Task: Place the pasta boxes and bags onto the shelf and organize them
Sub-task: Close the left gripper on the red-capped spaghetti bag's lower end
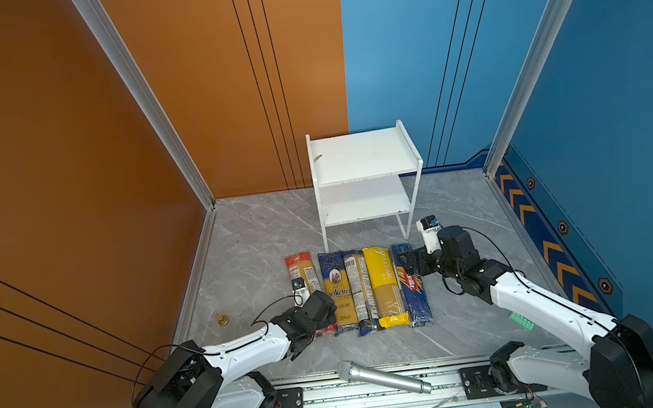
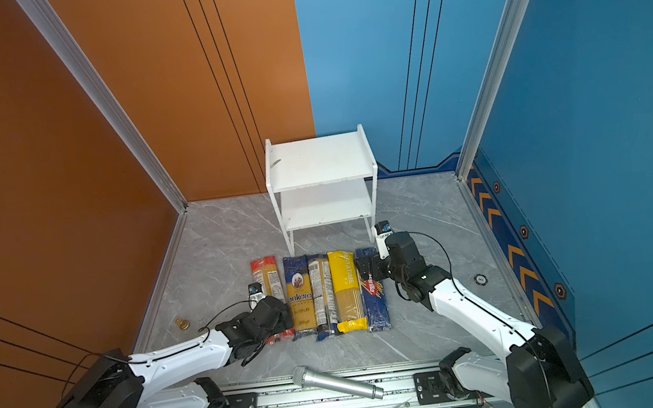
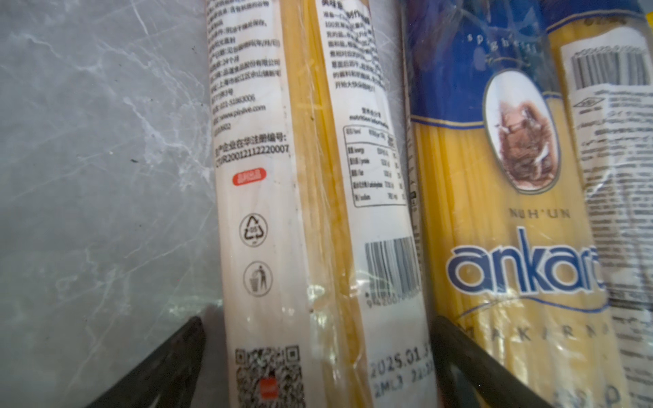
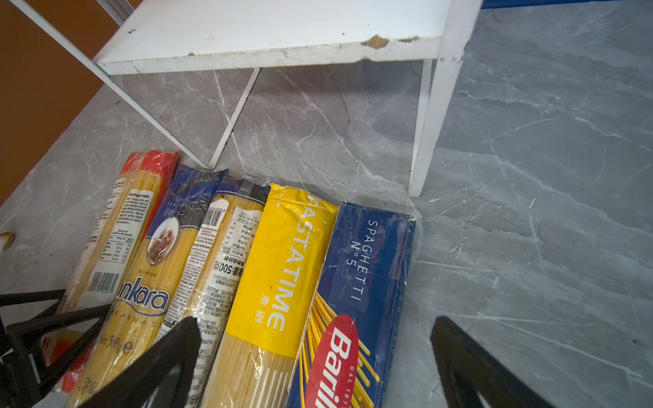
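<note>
Shot from high at the front in both top views, tilted down onto grey marbled tabletop (image 1: 237,244) and small white two-tier shelf (image 1: 357,155); wrist shots close, low, sharing yellow-navy "ankara" bag (image 3: 470,212).

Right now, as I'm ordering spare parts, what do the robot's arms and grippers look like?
On the left arm and right arm: white shells, black joints, a thin black cable along each. The left gripper and right gripper are black, with open-framed triangular fingers.

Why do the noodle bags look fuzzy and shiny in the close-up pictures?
Left wrist view: the camera sits close, so the ankara bag blurs, and its plastic wrap throws white glare. Right wrist view: the Barilla box reads sharp. In a top view, the shelf shades its lower board softly.
</note>
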`<act>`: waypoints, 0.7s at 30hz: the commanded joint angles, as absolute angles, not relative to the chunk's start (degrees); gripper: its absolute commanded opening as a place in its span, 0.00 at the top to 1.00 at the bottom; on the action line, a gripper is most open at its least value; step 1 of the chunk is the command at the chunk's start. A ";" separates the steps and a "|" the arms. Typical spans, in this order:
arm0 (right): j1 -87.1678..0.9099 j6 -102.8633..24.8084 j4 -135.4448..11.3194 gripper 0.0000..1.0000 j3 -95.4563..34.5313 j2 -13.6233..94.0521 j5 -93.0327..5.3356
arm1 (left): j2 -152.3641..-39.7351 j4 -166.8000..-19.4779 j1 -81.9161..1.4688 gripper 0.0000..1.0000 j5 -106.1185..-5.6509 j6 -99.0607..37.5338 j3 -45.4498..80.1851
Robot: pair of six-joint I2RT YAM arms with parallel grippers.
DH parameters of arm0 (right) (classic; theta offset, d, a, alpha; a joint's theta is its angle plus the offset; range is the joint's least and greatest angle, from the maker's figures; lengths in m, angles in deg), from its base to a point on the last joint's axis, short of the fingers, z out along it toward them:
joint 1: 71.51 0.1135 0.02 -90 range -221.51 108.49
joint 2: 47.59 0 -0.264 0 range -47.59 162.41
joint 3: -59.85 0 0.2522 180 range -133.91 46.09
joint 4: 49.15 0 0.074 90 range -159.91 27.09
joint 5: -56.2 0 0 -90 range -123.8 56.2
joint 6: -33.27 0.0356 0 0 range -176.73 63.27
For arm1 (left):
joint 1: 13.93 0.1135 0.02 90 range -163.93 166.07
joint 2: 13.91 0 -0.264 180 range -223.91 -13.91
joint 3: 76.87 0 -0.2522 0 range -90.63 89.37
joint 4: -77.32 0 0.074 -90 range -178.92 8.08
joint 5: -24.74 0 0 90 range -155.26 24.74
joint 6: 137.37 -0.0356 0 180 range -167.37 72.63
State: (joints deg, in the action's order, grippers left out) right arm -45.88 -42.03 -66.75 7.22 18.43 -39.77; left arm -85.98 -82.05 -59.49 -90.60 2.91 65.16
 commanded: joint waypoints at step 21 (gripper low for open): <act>-45.06 -41.52 -63.58 0.00 7.07 20.96 -39.29 | -85.00 -69.53 -60.87 0.09 -89.74 9.28 68.35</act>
